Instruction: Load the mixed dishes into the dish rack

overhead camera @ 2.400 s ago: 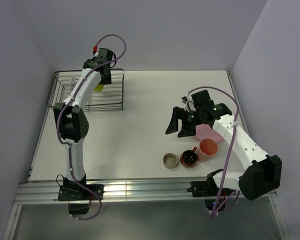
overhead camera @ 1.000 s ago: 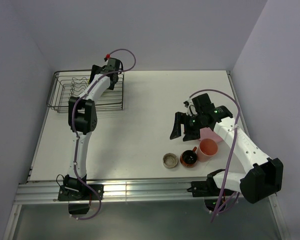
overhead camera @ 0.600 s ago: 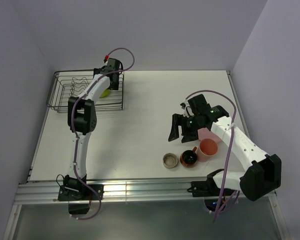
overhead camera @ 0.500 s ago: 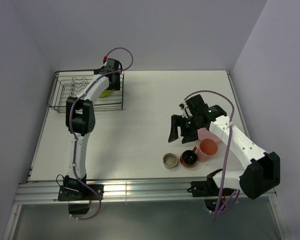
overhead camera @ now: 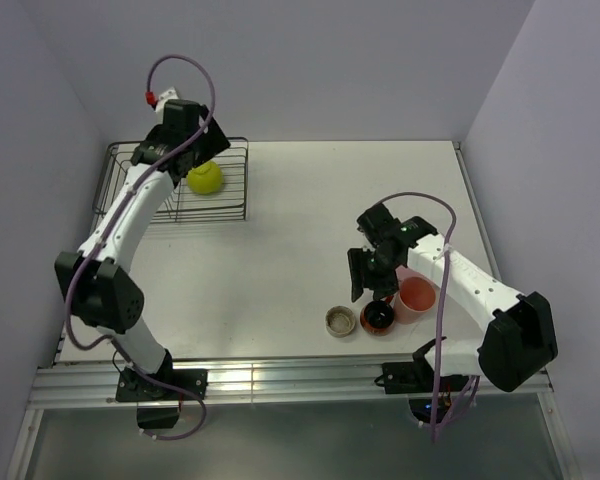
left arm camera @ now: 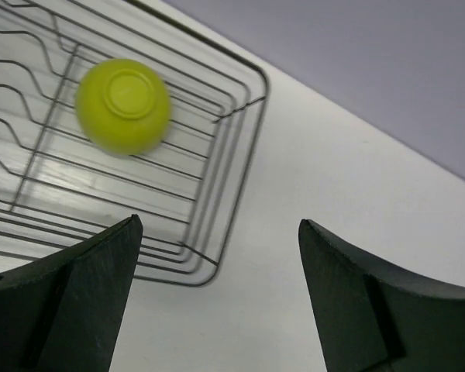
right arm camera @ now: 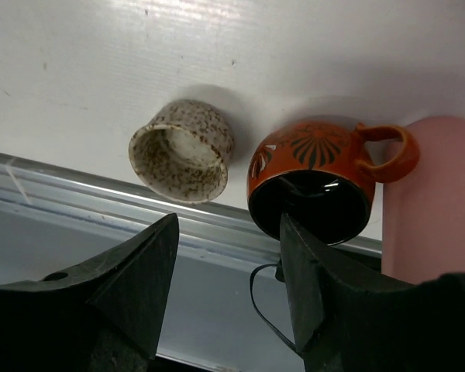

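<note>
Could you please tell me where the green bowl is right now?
In the overhead view the green bowl lies bottom up inside the right end of the wire rack, at the far left corner of the table.

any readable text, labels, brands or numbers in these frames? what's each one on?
No readable text in any view.
orange-red mug: a dark floral pattern, no lettering.
beige-grey cup: speckles only.
lime-green bowl: blurred, with a plain base ring and no mark I can make out.
dish rack: bare wire, no tag visible.
</note>
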`<state>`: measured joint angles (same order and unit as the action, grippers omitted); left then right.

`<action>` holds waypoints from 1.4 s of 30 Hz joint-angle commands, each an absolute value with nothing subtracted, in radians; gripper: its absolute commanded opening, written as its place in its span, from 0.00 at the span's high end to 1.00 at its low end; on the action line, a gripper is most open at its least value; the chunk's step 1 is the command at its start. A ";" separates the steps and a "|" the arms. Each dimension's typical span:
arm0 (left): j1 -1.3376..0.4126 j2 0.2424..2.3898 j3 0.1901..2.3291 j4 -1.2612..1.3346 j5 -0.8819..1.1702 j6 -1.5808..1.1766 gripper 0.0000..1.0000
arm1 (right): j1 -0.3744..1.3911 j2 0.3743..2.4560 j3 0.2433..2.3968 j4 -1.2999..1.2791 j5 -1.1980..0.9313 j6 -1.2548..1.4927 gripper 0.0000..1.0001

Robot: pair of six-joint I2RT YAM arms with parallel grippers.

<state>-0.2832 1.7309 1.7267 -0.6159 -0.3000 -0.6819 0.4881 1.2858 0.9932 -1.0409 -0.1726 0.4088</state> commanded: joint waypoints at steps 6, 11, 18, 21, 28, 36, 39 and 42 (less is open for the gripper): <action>-0.428 1.661 1.611 -0.766 0.113 -0.697 0.26 | 0.554 1.256 1.040 -1.022 -0.071 0.505 0.37; -0.613 1.632 1.457 -0.834 0.170 -0.601 0.34 | 0.548 1.212 1.239 -1.120 0.172 0.624 0.36; -0.778 1.647 1.431 -0.864 0.267 -0.514 0.38 | 0.275 1.094 1.304 -1.137 0.107 0.666 0.37; -0.839 1.670 1.418 -0.853 0.302 -0.494 0.38 | 0.151 1.054 1.247 -1.126 0.028 0.643 0.37; -0.936 1.752 1.405 -0.827 0.325 -0.443 0.36 | 0.101 0.954 1.244 -1.117 -0.029 0.637 0.37; -0.960 1.856 1.417 -0.773 0.339 -0.400 0.39 | 0.100 0.916 1.299 -1.131 -0.034 0.635 0.38; -0.971 1.888 1.440 -0.753 0.356 -0.390 0.38 | 0.098 0.907 1.287 -1.127 -0.049 0.643 0.38; -0.976 1.924 1.469 -0.765 0.362 -0.377 0.39 | 0.100 0.896 1.269 -1.124 -0.064 0.647 0.39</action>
<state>-0.9649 1.9011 1.4124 -0.7902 0.3286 -0.4191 0.1059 0.9100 1.2610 -1.1309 -0.0483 0.6384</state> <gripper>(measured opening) 0.610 0.617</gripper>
